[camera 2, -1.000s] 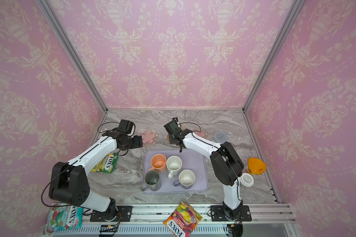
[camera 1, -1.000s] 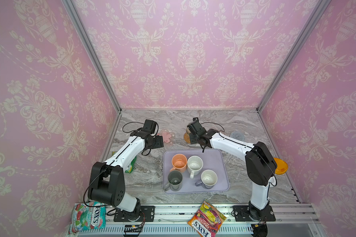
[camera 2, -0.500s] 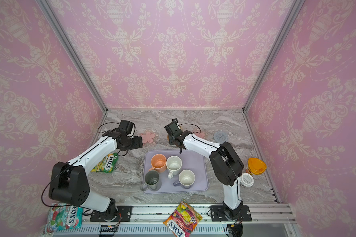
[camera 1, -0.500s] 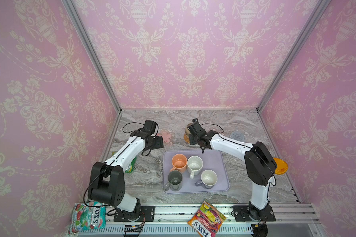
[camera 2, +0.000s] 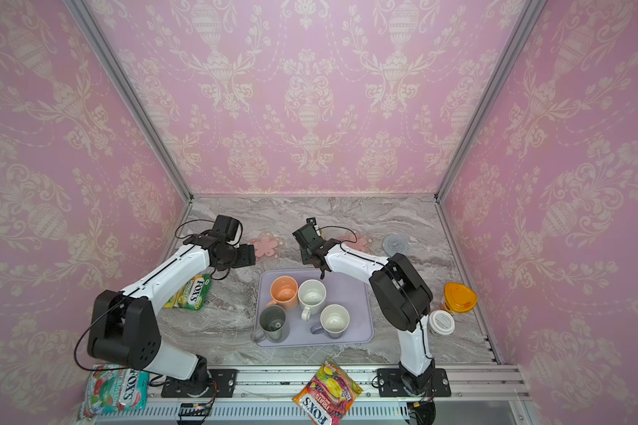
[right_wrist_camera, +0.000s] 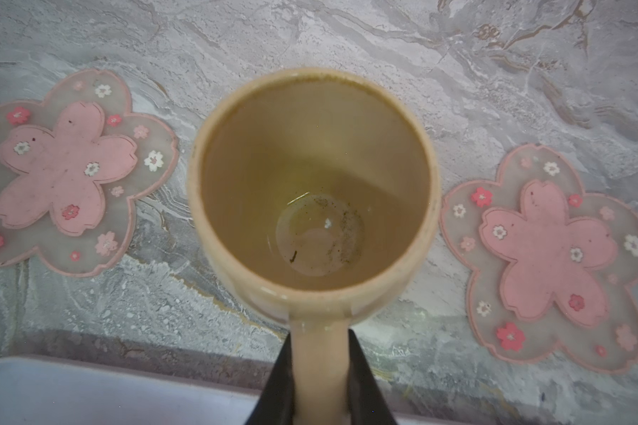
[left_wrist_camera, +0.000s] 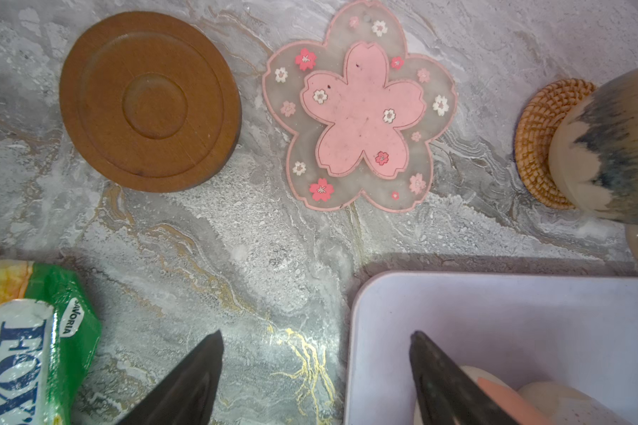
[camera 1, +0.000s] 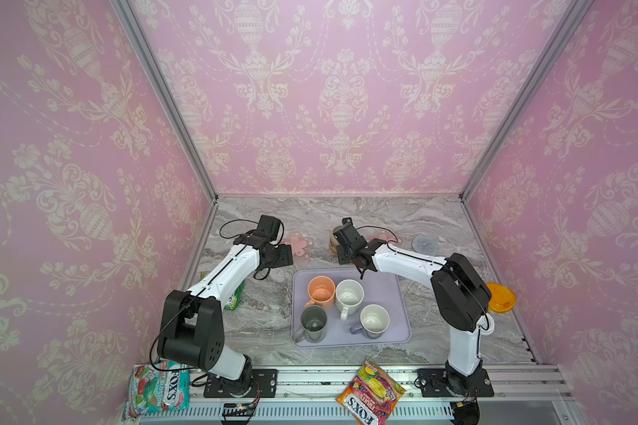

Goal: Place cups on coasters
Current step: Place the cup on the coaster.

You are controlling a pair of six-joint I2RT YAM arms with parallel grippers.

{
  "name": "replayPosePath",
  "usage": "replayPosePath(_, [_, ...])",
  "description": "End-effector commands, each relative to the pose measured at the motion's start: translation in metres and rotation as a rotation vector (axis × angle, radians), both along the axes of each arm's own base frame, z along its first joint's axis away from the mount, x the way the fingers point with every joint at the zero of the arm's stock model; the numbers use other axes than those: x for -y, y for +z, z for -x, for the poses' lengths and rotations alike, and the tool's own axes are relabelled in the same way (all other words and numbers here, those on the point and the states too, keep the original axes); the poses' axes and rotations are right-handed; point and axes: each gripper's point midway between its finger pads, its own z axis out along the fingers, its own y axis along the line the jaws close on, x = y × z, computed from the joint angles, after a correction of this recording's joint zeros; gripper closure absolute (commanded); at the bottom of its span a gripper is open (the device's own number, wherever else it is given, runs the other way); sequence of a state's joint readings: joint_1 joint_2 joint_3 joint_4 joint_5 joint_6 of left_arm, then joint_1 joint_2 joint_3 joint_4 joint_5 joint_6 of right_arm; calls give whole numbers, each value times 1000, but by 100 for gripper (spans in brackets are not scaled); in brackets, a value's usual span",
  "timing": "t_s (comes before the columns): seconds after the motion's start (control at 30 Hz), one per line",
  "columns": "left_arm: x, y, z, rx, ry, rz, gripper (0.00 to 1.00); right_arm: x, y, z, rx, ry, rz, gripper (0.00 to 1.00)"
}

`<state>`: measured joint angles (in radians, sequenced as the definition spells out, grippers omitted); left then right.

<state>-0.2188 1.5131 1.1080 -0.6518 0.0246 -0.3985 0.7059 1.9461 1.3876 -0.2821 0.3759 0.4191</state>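
Pink damask wallpaper closes in a grey-veined marble tabletop, which is our whole workspace. At its far middle the rounded beige mug stands upright over the woven rattan coaster. In the left wrist view its foot seems to sit on the weave, though we cannot tell whether its weight is fully down. Our right gripper is clenched on the mug's handle, a dark finger on each side.

We judge the step in hand to be setting this mug down. We should lower it straight until the foot settles, part the jaws without dragging the handle, then draw back level so nothing tips. The rattan looks ridged and uneven, so the narrow glazed foot could rock on it.

Beside the mug lie a clear flower coaster and a second flower coaster, flat and soft-edged with pink petal centres. Further out are the turned brown disc and the pale blue knitted round. All four are bare.

Our left gripper hangs released and empty over a corner of the smooth lavender tray. On the tray wait the peach mug, the speckled white mug, the grey-green mug and the lavender mug.
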Motion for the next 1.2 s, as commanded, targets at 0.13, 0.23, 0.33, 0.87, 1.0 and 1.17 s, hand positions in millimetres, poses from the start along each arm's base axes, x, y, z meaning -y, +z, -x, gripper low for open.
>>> replayPosePath(0.13, [-1,-2,5,-26,-4,5,18,-3,-2,-1,51,-45,-7,92])
replayPosePath(0.23, [-1,-2,5,-26,-3,7,18,-4,-6,7,27,-40,-12,72])
replayPosePath(0.33, [-1,-2,5,-26,0,11,18,-6,-6,13,22,-34,-13,61])
replayPosePath(0.87, [3,5,18,-4,-62,25,17,10,36,30,69,-32,-11,48])
replayPosePath(1.0, [5,11,23,11,-85,30,17,23,45,41,64,-29,17,47])
replayPosePath(1.17, [3,17,31,11,-119,8,17,36,54,54,51,-26,31,46])
